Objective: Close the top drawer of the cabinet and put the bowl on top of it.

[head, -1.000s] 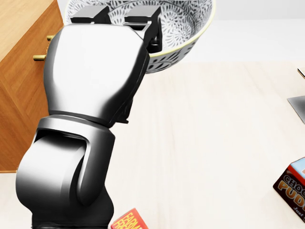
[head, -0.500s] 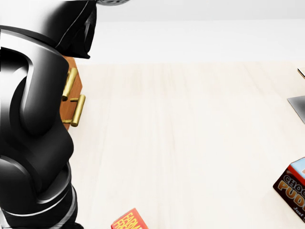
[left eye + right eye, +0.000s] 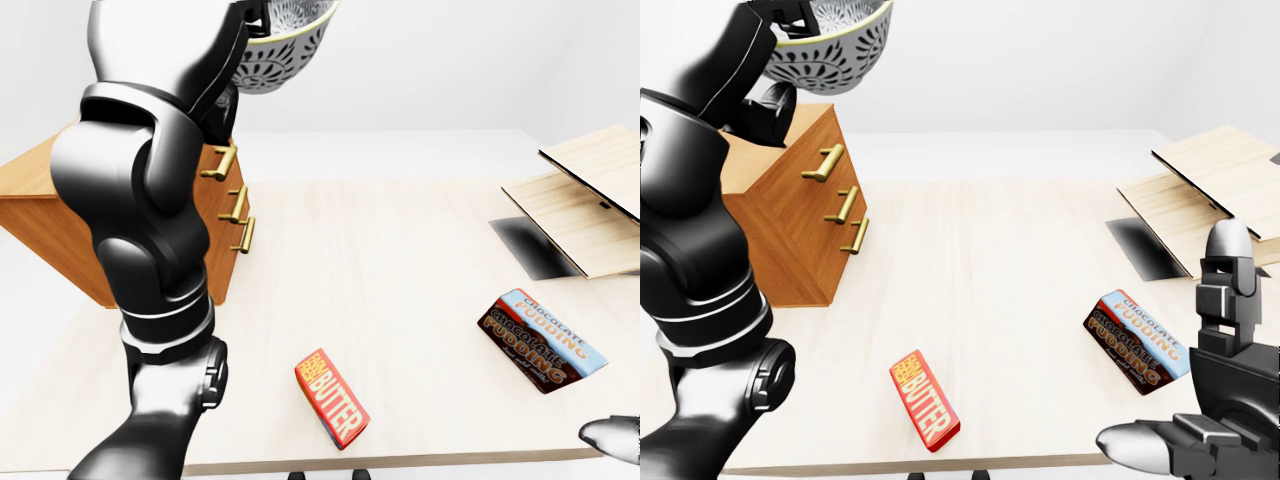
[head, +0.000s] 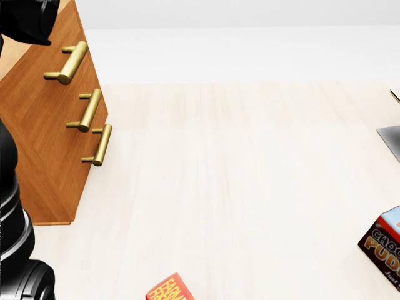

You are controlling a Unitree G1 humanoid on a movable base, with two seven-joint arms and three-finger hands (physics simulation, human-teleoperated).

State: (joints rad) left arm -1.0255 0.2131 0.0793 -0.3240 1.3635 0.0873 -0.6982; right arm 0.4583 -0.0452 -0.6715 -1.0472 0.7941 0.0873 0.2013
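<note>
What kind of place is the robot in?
Probably a pretend, computer-made test room, not a real home: a pale wooden table holds a little drawer cabinet, a butter box and a chocolate pudding box, with bare white walls behind.

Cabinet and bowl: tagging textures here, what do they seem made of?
Cabinet: matte brown wood, grain visible; its handles look like brass, gold with soft highlights. Bowl: probably glazed ceramic, white with dark printed pattern and a pale yellow rim.

Pale wood tabletop [image 4: 250, 187], plain white walls [image 3: 430, 60], light wooden panels [image 3: 585, 215] at right
</note>
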